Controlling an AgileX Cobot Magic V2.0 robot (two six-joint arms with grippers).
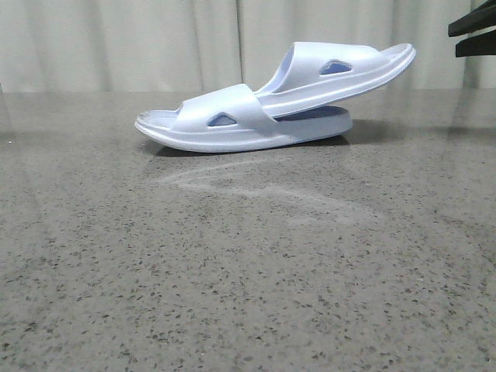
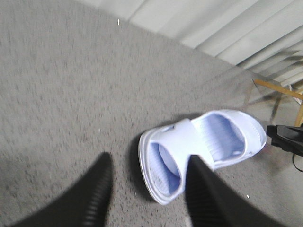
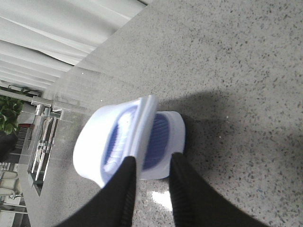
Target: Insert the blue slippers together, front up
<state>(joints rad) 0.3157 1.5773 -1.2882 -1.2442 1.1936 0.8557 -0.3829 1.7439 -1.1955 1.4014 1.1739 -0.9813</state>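
Note:
The two blue slippers lie nested on the grey table. The lower slipper (image 1: 225, 124) rests flat with its toe to the left. The upper slipper (image 1: 341, 70) is pushed under the lower one's strap and tilts up to the right. My right gripper (image 1: 471, 32) is at the top right, just past the raised end, open and empty. In the right wrist view the right gripper (image 3: 154, 161) faces the heel ends of the pair (image 3: 163, 137) without holding them. My left gripper (image 2: 149, 163) is open and empty above the table, near the toe end of the lower slipper.
The speckled grey table (image 1: 248, 271) reaches a pale curtain (image 1: 116, 39) at the back. A wooden frame (image 2: 277, 90) stands beyond the table edge. A metal rack and a plant (image 3: 7, 118) show past the far edge in the right wrist view.

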